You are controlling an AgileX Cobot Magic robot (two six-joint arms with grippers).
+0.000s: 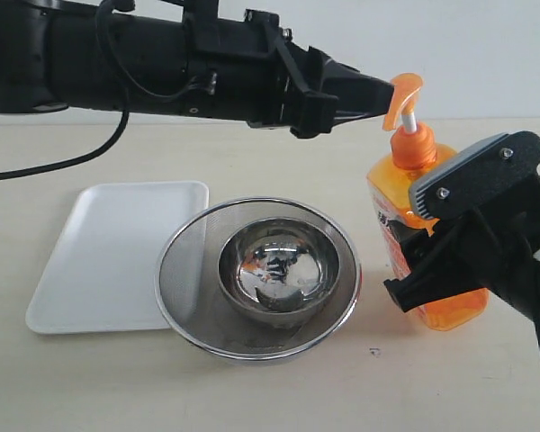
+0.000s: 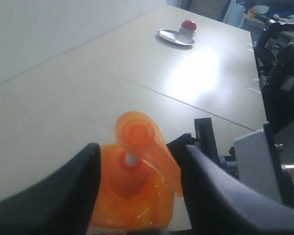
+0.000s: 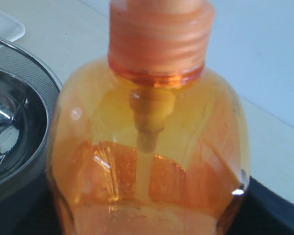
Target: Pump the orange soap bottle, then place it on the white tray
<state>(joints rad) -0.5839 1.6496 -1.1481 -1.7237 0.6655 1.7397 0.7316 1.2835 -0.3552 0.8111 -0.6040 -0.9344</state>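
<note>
While in grip of right claw [image 1: 427, 238], orange soap bottle [image 1: 398, 171], label [image 1: 389, 229] unreadable; left claw [image 2: 142, 152] wide astride pump [image 1: 405, 90].

At the right of the frame, the right gripper [image 1: 436, 236] is covering much of the label on the orange soap bottle [image 1: 414, 148]; the right wrist view's edge is cutting off its pump head.

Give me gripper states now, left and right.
left gripper: jaws open, straddling the pump head, not clamped on it.
right gripper: jaws closed on the orange soap bottle, around its body.
</note>
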